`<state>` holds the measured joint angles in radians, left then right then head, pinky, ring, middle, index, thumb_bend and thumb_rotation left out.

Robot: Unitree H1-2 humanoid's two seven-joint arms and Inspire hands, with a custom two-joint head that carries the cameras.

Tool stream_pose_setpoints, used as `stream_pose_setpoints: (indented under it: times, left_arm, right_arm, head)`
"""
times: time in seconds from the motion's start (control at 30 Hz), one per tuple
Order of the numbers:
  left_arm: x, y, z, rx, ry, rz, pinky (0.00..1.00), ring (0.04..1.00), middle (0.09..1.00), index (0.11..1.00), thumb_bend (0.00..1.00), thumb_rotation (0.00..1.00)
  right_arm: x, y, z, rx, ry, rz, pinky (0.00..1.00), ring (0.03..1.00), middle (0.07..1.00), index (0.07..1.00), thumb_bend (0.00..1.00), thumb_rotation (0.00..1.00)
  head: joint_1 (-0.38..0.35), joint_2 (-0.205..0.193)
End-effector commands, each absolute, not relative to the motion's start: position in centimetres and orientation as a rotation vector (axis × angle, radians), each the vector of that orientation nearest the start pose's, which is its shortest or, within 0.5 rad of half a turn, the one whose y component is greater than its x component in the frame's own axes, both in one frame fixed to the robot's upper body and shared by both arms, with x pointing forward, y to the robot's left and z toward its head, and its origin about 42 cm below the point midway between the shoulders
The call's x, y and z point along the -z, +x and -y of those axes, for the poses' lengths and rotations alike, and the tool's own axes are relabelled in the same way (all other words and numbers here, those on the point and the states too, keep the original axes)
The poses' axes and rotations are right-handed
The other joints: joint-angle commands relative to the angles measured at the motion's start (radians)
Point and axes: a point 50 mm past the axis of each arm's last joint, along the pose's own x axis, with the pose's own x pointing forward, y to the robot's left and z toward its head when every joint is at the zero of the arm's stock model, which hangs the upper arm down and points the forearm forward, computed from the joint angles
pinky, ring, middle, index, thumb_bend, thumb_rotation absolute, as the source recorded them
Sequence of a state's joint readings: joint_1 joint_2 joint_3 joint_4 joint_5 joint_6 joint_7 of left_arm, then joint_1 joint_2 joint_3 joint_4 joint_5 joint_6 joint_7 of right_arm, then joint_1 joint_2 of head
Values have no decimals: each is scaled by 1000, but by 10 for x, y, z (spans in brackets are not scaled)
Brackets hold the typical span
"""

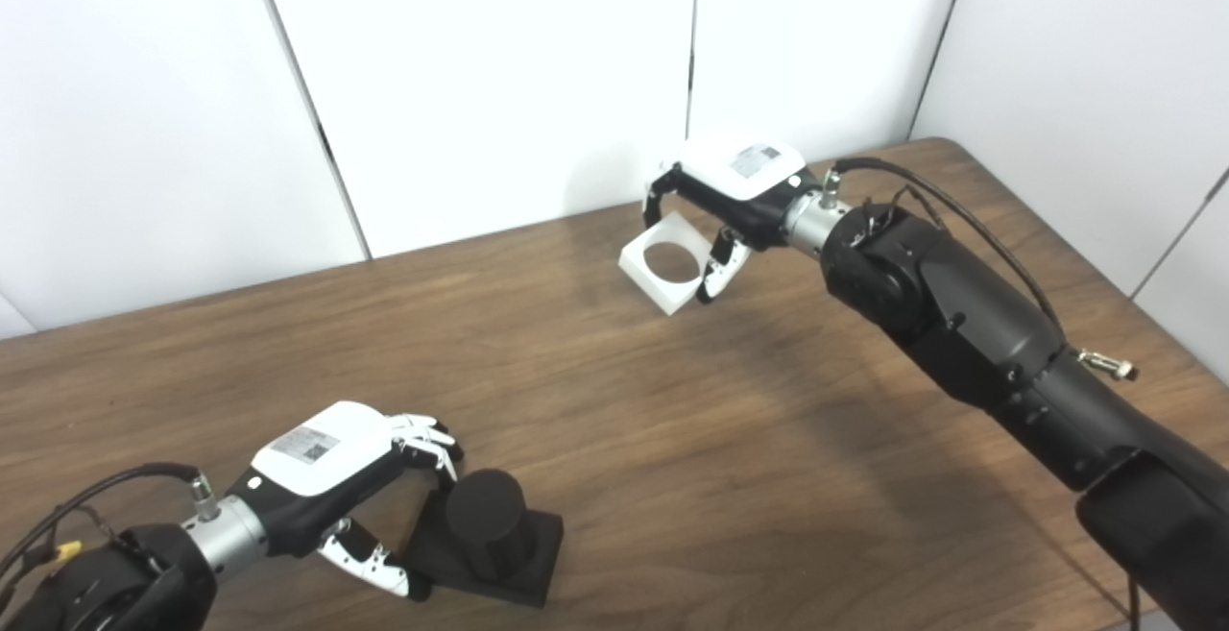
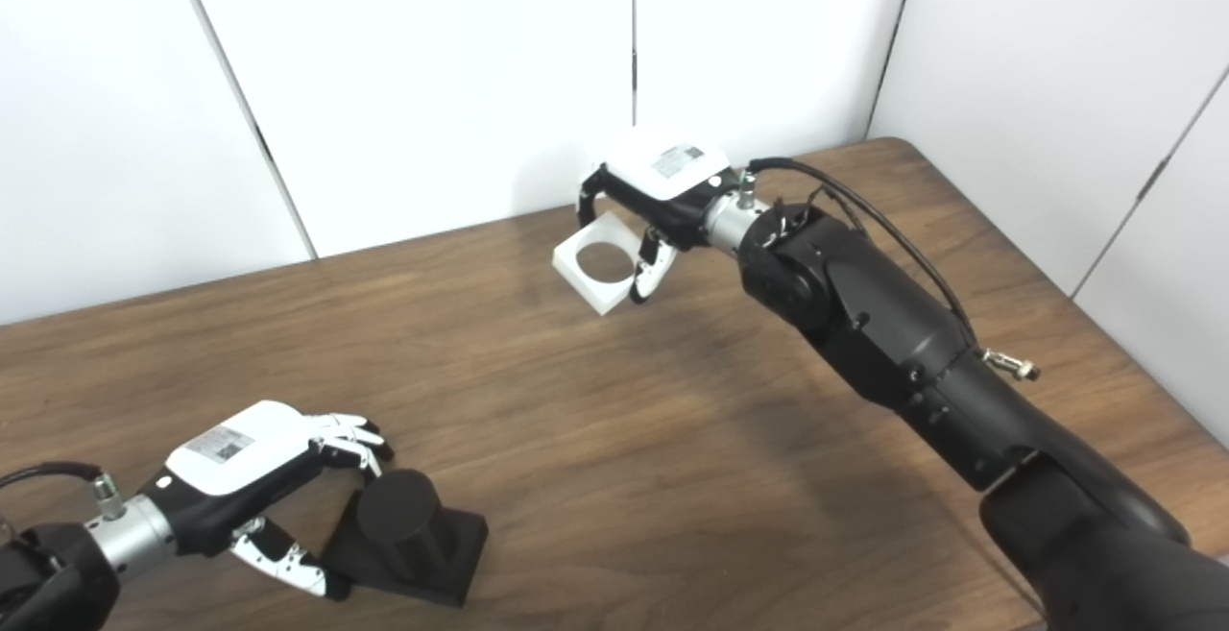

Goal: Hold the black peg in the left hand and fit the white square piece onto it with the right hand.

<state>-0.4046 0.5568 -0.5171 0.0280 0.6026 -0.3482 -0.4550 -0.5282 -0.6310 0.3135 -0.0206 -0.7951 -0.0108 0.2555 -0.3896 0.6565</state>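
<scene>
The right hand (image 1: 734, 208) grasps the white square piece (image 1: 669, 264) near the table's (image 1: 768, 477) far edge. The left hand (image 1: 336, 482) pinches the black peg's (image 1: 490, 530) base at the near edge. The hole should be centred over the peg before lowering.

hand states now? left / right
Left hand: fingers apart around the base of the black cylindrical peg; firm grip cannot be told.
Right hand: shut on the white square piece with a round hole, tilted.
</scene>
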Motion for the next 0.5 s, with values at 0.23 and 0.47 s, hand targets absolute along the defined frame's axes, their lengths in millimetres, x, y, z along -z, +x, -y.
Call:
stream_pose_setpoints:
  times: [0.23,0.47]
  left_arm:
    - [-159,352,-218,1084,1416,317,788,890,822,488,524,65]
    - [-159,354,-215,1079,1404,315,784,887,823,488,524,66]
  right_arm:
    - [-308,399,274,-301,-1468,522,580,719,723,479,523,130]
    - [-311,388,264,-355,-1442,540,588,723,730,479,524,130]
  head:
    - [58,17]
    - [76,23]
